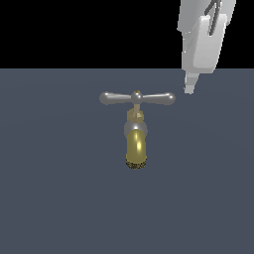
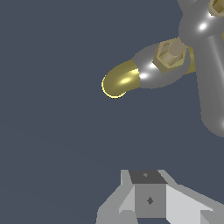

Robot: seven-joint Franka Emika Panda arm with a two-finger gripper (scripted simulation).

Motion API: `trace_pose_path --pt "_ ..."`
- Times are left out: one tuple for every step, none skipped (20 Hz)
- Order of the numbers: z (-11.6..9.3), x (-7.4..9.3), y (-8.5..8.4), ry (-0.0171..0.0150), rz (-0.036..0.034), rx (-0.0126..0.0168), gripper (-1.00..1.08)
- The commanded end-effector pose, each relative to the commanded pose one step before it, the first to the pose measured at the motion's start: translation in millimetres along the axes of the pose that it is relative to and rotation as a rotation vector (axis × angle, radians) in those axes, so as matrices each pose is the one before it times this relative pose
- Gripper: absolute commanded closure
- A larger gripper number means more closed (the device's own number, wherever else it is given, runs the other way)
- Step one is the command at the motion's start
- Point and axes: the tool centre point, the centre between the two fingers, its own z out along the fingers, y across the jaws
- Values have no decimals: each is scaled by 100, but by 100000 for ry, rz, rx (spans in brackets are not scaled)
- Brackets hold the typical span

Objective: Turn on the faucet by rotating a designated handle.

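Note:
The faucet (image 1: 136, 144) stands in the middle of the dark floor, its brass spout curving down toward the camera. On top lies the handle (image 1: 137, 98), a silver crossbar with a brass cap at its centre. My gripper (image 1: 189, 85) hangs just off the crossbar's knob on the exterior view's right, slightly higher, apart from it. Its fingers look pressed together with nothing between them. The wrist view shows the spout (image 2: 119, 81), one thick arm of the handle (image 2: 210, 87) and my gripper (image 2: 146, 177) away from both.
A flat dark grey-blue floor (image 1: 59, 198) spreads all around the tap. The white arm body (image 1: 203, 39) fills the upper part of the exterior view's right.

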Motion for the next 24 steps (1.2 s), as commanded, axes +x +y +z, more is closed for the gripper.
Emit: trace_pose_path --pt "828 215 849 -48 -4853 -164 108" --pt "323 91 327 2 -1870 -35 108" --pt "323 92 326 6 -1865 -33 108" --pt "321 94 325 11 -1859 -30 108" --pt "312 93 315 16 -1804 -27 108" --pt "296 89 300 20 -1714 -23 108" --pt "281 86 284 23 -1625 -20 108" --pt "266 82 269 25 -1538 -18 108" --pt "251 79 254 27 -1455 -15 108" --pt "236 76 241 28 -1375 -13 108" --pt "221 73 226 29 -1292 -11 108" --pt "206 70 213 29 -1214 -9 108" --pt "193 66 200 29 -1138 -8 108" --pt "179 62 185 28 -1055 -7 108" --pt "163 57 170 27 -965 -6 108" --pt "147 52 154 25 -873 -5 108" --pt "131 46 137 23 -778 -4 108" --pt "114 42 121 21 -685 -3 108" --pt "97 36 104 18 -588 -3 108" --pt "79 31 87 14 -491 -2 108" --pt "61 26 70 10 -394 -1 108" --pt "43 20 53 6 -293 -1 108" --pt "24 18 37 2 -201 0 108" --pt "6 11 19 -3 -98 1 108"
